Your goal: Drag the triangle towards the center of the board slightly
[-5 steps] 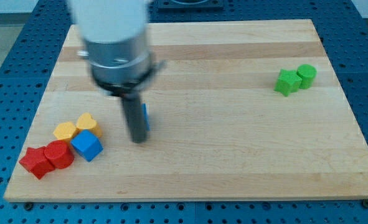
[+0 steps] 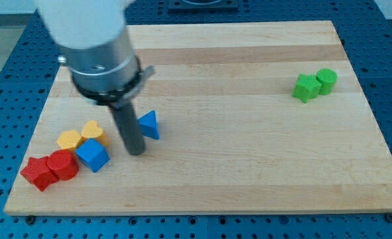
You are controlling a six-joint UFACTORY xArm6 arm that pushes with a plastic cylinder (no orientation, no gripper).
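Observation:
A blue triangle (image 2: 149,125) lies on the wooden board (image 2: 249,153), left of the board's middle. My tip (image 2: 136,152) is on the board just to the triangle's lower left, close beside it; contact cannot be told. The rod rises from the tip to the arm's grey and white body in the view's upper left.
A cluster sits at the lower left: a blue cube (image 2: 92,155), a yellow heart (image 2: 93,131), a yellow block (image 2: 69,140), a red cylinder (image 2: 62,164) and a red star (image 2: 37,173). A green star-like block (image 2: 306,87) and a green cylinder (image 2: 326,80) stand at the right.
My tip and arm have moved to the view's left, uncovering the blue triangle, which was mostly hidden behind the rod. The other blocks have not moved.

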